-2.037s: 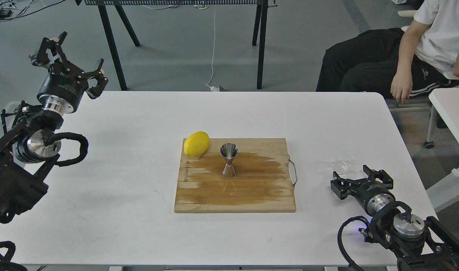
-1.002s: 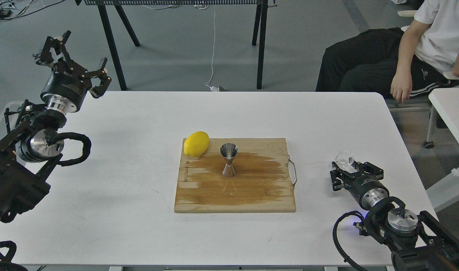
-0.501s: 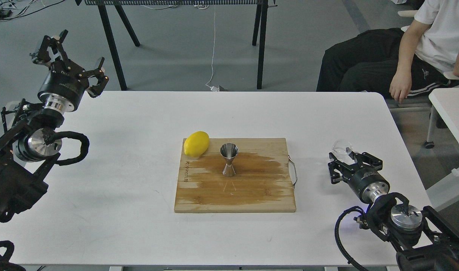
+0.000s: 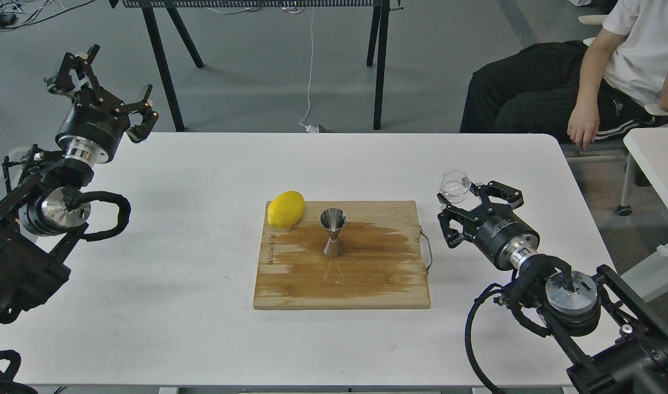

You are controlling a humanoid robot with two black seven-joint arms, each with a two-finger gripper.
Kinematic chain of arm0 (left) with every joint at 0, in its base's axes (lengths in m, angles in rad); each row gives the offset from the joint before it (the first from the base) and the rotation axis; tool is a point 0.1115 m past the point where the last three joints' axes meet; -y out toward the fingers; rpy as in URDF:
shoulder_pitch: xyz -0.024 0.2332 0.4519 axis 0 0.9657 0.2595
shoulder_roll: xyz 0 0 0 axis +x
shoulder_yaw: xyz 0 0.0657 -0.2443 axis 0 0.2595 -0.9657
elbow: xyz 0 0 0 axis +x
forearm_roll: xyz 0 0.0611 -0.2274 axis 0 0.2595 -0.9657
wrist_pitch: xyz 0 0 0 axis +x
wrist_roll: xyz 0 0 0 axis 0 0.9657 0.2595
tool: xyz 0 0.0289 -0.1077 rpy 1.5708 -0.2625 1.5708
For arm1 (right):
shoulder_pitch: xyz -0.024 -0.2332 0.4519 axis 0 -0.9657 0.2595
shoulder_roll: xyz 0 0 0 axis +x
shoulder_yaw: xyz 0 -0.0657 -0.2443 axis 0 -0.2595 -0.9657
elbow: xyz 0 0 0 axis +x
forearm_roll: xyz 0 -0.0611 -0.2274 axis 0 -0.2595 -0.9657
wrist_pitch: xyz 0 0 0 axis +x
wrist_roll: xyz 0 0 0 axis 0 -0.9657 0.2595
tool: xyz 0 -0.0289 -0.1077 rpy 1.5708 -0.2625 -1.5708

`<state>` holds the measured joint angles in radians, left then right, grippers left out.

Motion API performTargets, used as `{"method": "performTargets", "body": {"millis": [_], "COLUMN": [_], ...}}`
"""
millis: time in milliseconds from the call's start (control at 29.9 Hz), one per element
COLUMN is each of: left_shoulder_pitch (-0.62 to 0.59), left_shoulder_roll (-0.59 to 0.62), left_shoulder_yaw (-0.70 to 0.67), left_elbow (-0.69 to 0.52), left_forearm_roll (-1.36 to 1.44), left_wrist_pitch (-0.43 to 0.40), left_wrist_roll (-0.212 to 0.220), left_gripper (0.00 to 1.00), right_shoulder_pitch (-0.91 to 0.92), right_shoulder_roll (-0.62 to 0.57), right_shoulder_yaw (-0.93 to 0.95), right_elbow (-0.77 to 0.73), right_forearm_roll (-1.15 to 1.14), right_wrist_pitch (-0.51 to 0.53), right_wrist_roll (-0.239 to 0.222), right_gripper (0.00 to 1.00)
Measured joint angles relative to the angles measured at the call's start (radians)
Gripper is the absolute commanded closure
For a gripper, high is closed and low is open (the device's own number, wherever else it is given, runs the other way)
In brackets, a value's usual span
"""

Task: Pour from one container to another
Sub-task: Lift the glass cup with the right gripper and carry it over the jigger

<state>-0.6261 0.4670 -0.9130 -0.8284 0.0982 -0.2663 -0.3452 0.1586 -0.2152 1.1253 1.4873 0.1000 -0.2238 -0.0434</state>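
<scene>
The small clear glass cup [image 4: 455, 184] hangs in the air over the table's right side, to the right of the cutting board, with my right gripper [image 4: 465, 198] shut on it. The steel hourglass jigger [image 4: 333, 232] stands upright in the middle of the wooden cutting board [image 4: 367, 273], roughly a board's half-width left of the cup. My left gripper [image 4: 107, 82] is raised beyond the table's far left corner, fingers spread open and holding nothing.
A yellow lemon [image 4: 286, 209] lies on the board's back left corner, close to the jigger. The board has a dark wet stain and a metal handle [image 4: 427, 249] on its right edge. A seated person [image 4: 602, 82] is at the back right.
My right gripper closed on the glass cup, lifted it off the table and carried it up and left toward the board. The left arm barely moved.
</scene>
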Motion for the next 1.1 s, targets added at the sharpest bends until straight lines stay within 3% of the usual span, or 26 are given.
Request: {"method": "performTargets", "body": {"millis": [367,1102], "left_shoulder_pitch": [0.001,-0.001], "left_shoulder_roll": [0.005,0.006], "left_shoulder_yaw": [0.000,0.000], "left_elbow": [0.000,0.002], "left_forearm_roll": [0.000,0.002], "left_wrist_pitch": [-0.005,-0.010], "left_wrist_roll": [-0.001,0.000], "left_gripper": [0.00,0.00], "right_shoulder_pitch": [0.066,0.188], "right_shoulder_roll": [0.134,0.167], "right_shoulder_yaw": [-0.097,-0.328], "right_elbow": [0.016,-0.066], "right_forearm_roll": [-0.316,-0.678], "right_wrist_pitch": [-0.049,-0.080], "right_wrist_roll": [0.004,0.060], "right_gripper": [0.68,0.68]}}
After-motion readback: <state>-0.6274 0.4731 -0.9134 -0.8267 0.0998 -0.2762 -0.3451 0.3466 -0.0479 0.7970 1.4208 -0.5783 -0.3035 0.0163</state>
